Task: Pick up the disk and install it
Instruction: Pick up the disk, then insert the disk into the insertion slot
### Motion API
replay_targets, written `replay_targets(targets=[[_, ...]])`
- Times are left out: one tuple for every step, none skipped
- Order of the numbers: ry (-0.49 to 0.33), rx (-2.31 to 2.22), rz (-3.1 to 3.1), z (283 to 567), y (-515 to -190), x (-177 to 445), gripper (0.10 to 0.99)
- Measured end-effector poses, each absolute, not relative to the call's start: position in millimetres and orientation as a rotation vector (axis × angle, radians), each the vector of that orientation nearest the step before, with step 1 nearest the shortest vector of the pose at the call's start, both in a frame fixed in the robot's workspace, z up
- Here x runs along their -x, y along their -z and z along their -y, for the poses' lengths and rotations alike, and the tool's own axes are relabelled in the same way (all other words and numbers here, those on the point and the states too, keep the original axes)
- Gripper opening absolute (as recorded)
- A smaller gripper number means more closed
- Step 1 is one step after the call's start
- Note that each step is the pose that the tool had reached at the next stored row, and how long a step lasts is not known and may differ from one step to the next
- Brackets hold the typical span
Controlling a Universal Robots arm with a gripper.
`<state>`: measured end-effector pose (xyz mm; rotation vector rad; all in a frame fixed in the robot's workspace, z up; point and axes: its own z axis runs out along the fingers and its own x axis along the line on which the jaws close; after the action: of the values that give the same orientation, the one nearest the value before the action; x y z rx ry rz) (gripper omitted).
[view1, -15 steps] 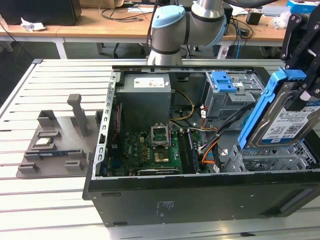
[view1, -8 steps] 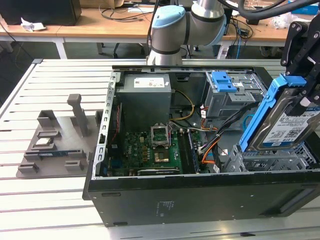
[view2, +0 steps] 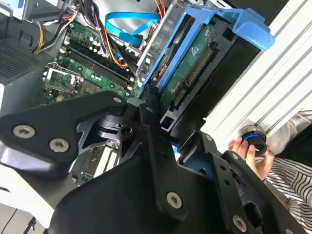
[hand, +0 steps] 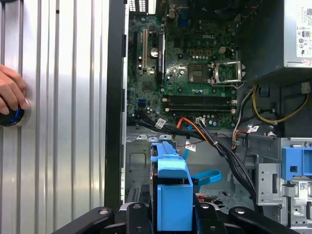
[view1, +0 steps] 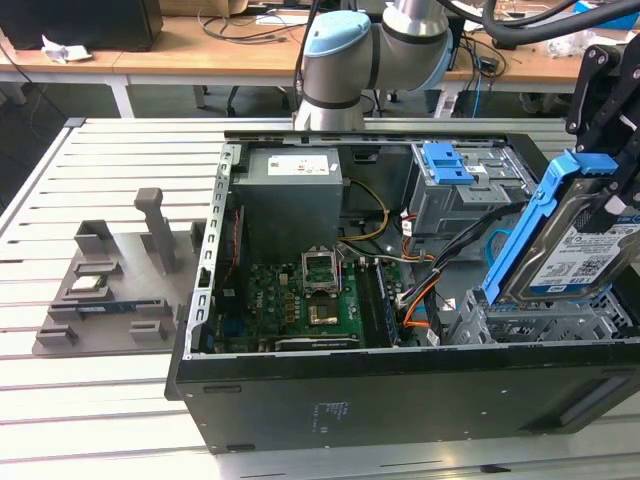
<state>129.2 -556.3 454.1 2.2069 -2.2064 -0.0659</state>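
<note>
Arm reaching over, tool lowered, clamped on a load

The open computer case sits on the slatted table, the parts tray at its nine o'clock in the exterior view. The disk hangs tilted above the case's three o'clock corner, drive cage at its ten o'clock, motherboard at eight.

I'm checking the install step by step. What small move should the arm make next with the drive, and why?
Probably ease the disk down toward the metal drive bay. The gripper holds it tilted, above the bay at the case's exterior-view right end, not yet seated.
</note>
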Motion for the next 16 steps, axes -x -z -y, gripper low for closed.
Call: replay_targets(targets=[[0.066, -2.207, 2.206, 556.3, -454.1, -129.2, 0.365], [0.066, -2.207, 2.206, 556.3, -454.1, -129.2, 0.365], [0.066, -2.207, 2.206, 556.3, -454.1, -129.3, 0.365], [0.066, -2.207, 2.206, 556.3, -454.1, -129.3, 0.365], [0.066, -2.207, 2.206, 556.3, -454.1, -129.3, 0.365], [0.066, -2.207, 2.206, 556.3, -454.1, -129.3, 0.365], [0.066, -2.207, 2.206, 556.3, -454.1, -129.3, 0.365], [0.066, -2.207, 2.206, 556.3, -454.1, -129.4, 0.365], [0.066, -2.207, 2.206, 556.3, -454.1, -129.4, 0.365], [0.066, -2.207, 2.206, 556.3, -453.9, -129.4, 0.365], [0.066, -2.207, 2.206, 556.3, -452.5, -129.4, 0.365], [0.066, -2.207, 2.206, 556.2, -450.8, -129.4, 0.365], [0.066, -2.207, 2.206, 556.1, -449.9, -129.4, 0.365], [0.066, -2.207, 2.206, 555.8, -449.0, -129.4, 0.365], [0.066, -2.207, 2.206, 555.4, -448.3, -129.4, 0.365], [0.066, -2.207, 2.206, 554.5, -447.3, -129.4, 0.365]])
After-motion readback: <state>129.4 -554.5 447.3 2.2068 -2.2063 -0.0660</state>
